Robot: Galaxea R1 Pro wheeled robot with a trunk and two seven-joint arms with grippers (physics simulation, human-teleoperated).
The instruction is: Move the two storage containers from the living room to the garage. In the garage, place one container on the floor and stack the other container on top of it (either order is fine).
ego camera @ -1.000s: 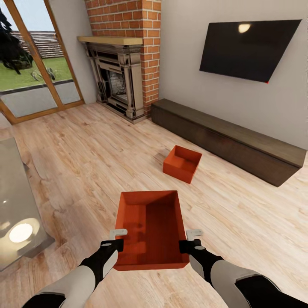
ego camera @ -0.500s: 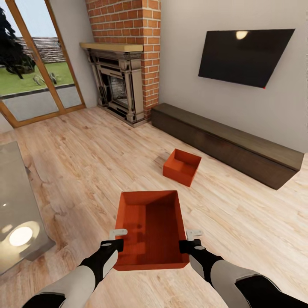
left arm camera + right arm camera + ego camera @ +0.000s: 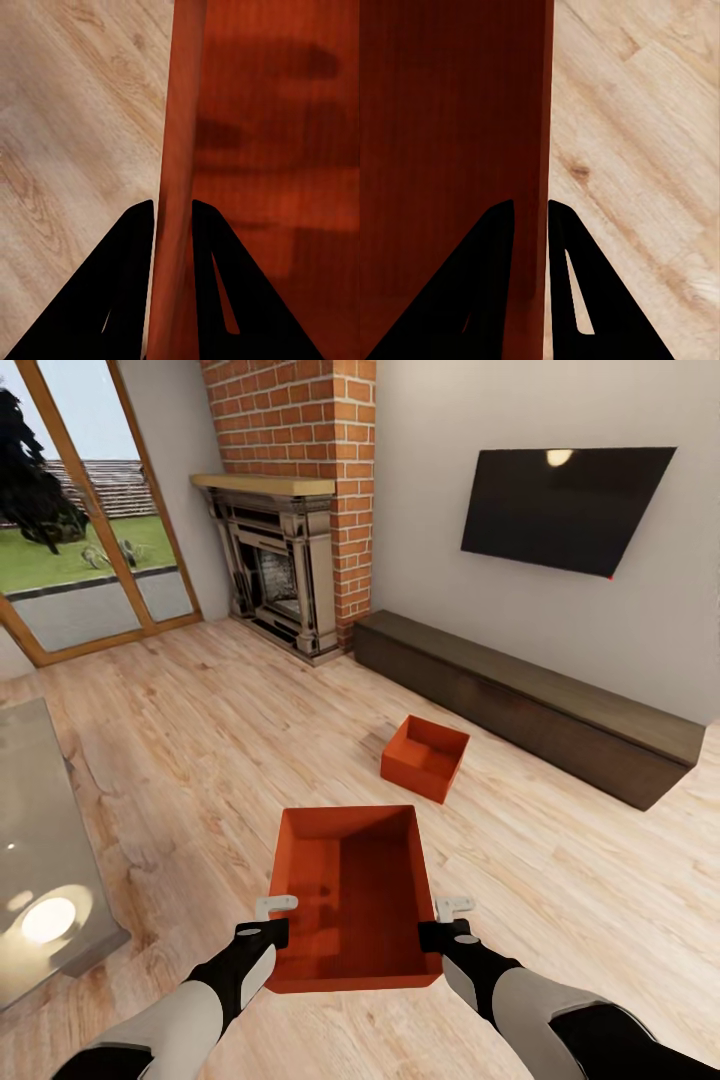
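Storage container (image 3: 352, 895) held between both end effectors, above the living-room wood floor.
Left end effector (image 3: 172, 214) and right end effector (image 3: 531, 210) each clamp one side wall; thin-wall pinch may slip in transit. Second container (image 3: 425, 757) ahead, beyond both.

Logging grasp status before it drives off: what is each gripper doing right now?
Left gripper: shut on the left wall of the near storage container.
Right gripper: shut on the right wall of the same container.
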